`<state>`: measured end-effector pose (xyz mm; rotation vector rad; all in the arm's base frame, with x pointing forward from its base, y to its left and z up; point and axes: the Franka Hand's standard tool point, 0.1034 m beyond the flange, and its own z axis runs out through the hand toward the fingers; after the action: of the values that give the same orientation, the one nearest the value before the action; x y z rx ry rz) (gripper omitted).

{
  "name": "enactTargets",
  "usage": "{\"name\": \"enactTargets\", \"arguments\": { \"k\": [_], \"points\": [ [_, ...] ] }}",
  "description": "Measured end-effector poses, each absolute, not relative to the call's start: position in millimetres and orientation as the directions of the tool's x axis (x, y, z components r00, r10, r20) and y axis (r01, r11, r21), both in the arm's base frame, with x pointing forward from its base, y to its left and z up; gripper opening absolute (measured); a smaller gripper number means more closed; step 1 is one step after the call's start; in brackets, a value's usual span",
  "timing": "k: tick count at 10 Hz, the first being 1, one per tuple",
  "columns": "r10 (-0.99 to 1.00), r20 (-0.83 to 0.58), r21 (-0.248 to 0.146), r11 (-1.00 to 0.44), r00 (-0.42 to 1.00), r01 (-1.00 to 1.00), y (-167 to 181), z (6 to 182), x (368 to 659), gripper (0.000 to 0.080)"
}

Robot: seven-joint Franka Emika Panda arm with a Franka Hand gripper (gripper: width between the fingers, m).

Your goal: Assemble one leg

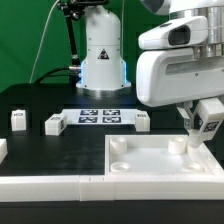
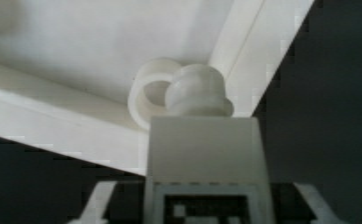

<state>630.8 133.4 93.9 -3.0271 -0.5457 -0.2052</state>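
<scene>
hand (image 1: pixel 203 120) gripping leg (image 2: pixel 204 150), at tray socket (image 2: pixel 155 92)

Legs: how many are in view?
4. One leg and a second stand at the exterior view's left, a third on the marker board's other side, the fourth in the gripper at the tray socket. More may hide behind the arm.

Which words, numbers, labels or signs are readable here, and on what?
No readable words or numbers.
Triangular warning sign on the white robot base: symbol blurred.
Black-and-white square tags on the thin white marker board and the small white plastic leg: patterns only.
</scene>
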Motion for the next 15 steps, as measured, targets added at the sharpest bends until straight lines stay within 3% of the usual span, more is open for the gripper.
{"name": "enactTargets", "arguments": {
  "k": [3, 8, 10, 12, 15],
  "points": [
    [0.330, 0.325, 0.003, -0.937, 0.886, 0.348, 129.2, 92.2, 639.7, 0.0288],
    [0.326, 0.318, 0.003, -0.939, 0.890, 0.343, 125.1, 87.6, 639.9, 0.0288],
    [0.320, 0.360, 0.012, -0.941, 0.876, 0.339, 123.5, 83.5, 642.9, 0.0288],
    [0.299, 0.499, 0.040, -0.945, 0.813, 0.324, 119.9, 80.1, 642.4, 0.0288],
    [0.303, 0.491, 0.037, -0.944, 0.817, 0.327, 121.7, 72.8, 637.3, 0.0288]
  ]
}}
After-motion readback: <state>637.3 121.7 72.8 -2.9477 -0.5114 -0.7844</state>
